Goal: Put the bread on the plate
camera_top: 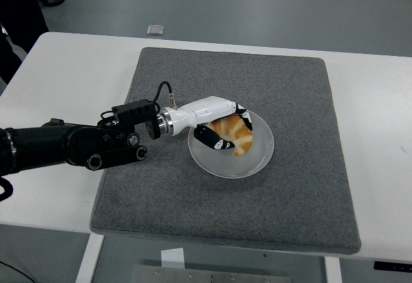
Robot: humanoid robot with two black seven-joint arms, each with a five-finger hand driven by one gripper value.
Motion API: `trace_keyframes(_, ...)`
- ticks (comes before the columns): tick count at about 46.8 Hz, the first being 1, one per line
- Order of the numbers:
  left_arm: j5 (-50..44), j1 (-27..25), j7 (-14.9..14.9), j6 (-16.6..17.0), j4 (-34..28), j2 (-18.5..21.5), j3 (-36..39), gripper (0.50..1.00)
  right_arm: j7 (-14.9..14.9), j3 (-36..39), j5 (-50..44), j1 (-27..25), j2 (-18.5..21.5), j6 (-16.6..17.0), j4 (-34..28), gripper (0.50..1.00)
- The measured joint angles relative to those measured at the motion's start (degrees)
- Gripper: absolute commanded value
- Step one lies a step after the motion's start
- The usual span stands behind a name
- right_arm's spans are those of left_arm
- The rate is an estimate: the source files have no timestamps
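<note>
The fingers (222,143) of the left hand (215,119) are curled around the bread (235,133), which is held just over the white plate (257,161); contact with the plate cannot be judged. The plate is set on a grey mat (290,96), which is laid on the white surface (71,71).

We see a lab or test room: a white counter (71,77) with a grey mat (257,212) on bare grey floor (257,6).
</note>
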Motion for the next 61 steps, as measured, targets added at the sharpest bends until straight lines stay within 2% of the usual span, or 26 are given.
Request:
trace_keyframes(9,0.0,0.7,0.0,0.0,0.0,0.0,-0.2,0.688,0.0,0.0,0.0,0.0,0.0,0.0,0.0,0.952)
trace_keyframes(15,-0.1,0.9,0.0,0.0,0.0,0.0,-0.2,0.741,0.0,0.0,0.0,0.0,0.0,0.0,0.0,0.952)
trace_keyframes(21,-0.1,0.9,0.1,0.0,0.0,0.0,-0.3,0.842,0.0,0.1,0.0,0.0,0.0,0.0,0.0,0.952)
trace_keyframes(33,-0.6,1.0,0.1,0.0,-0.2,0.0,-0.3,0.878,0.0,0.1,0.0,0.0,0.0,0.0,0.0,0.952)
trace_keyframes(44,-1.0,1.0,0.1,0.0,-0.8,0.1,-0.4,0.885,0.0,0.1,0.0,0.0,0.0,0.0,0.0,0.952)
trace_keyframes(50,-1.4,0.5,0.7,-0.6,-1.9,0.2,-3.4,0.887,0.0,0.1,0.0,0.0,0.0,0.0,0.0,0.952)
trace_keyframes(53,-2.0,0.2,0.9,-1.1,-3.0,0.6,-5.1,0.921,0.0,0.1,0.0,0.0,0.0,0.0,0.0,0.952)
trace_keyframes(61,-4.7,-1.2,1.5,-2.6,-3.6,1.0,-9.7,0.971,0.0,0.1,0.0,0.0,0.0,0.0,0.0,0.952)
